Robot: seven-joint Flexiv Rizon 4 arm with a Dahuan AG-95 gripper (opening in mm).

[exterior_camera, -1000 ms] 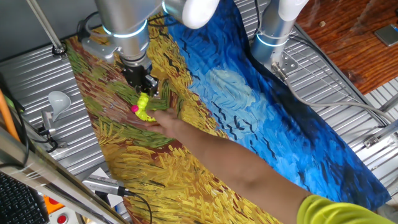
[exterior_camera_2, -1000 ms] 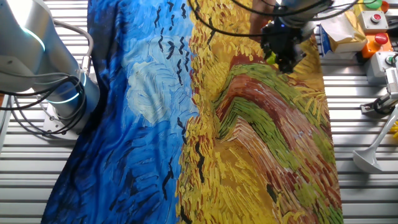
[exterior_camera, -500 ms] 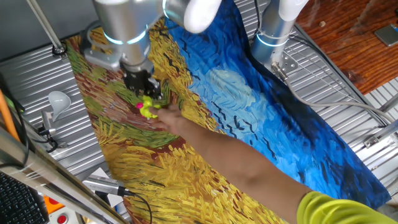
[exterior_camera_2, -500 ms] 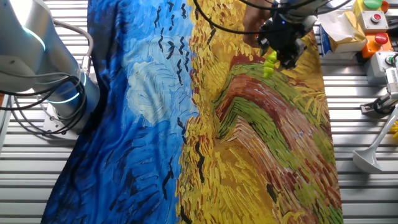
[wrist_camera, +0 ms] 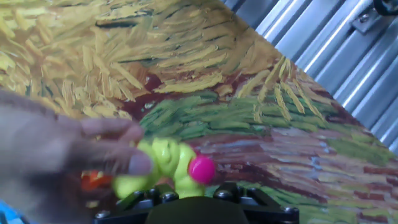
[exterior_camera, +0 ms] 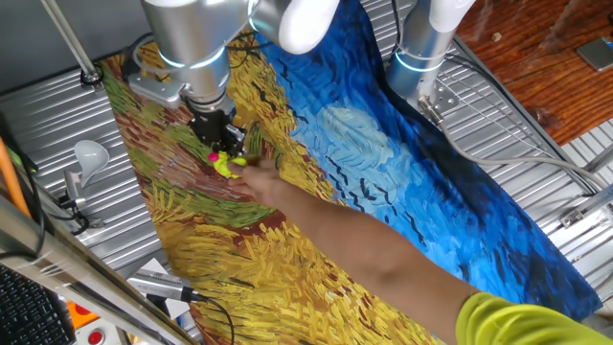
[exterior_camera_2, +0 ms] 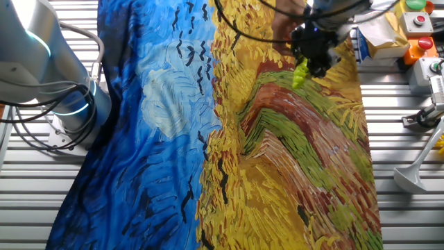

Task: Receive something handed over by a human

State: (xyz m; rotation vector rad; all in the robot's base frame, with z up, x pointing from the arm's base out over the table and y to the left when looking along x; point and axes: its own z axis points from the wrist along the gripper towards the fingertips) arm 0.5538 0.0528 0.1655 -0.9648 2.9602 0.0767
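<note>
The something [exterior_camera: 228, 164] is a small yellow-green soft object with a pink spot. It sits right at the tips of my black gripper [exterior_camera: 222, 151]. The human's hand [exterior_camera: 273, 190], a bare forearm with a lime-yellow sleeve [exterior_camera: 508, 321], reaches in from the lower right and still has its fingers on it. In the hand view the object [wrist_camera: 163, 163] lies between my jaws at the bottom edge, with the human's fingers [wrist_camera: 93, 149] touching its left side. My gripper [wrist_camera: 177, 198] shows only as a black body. In the other fixed view the object [exterior_camera_2: 300, 72] hangs under my gripper [exterior_camera_2: 312, 59].
A painted yellow and blue cloth [exterior_camera: 383, 153] covers the table. A white ladle lies on the metal slats at the left. A second robot base [exterior_camera: 421, 48] stands at the back. Boxes and buttons [exterior_camera_2: 409, 35] sit beyond the cloth's edge.
The human's hand has kept the object at my gripper's tips. My gripper has shifted slightly and now has the object between its jaws.
</note>
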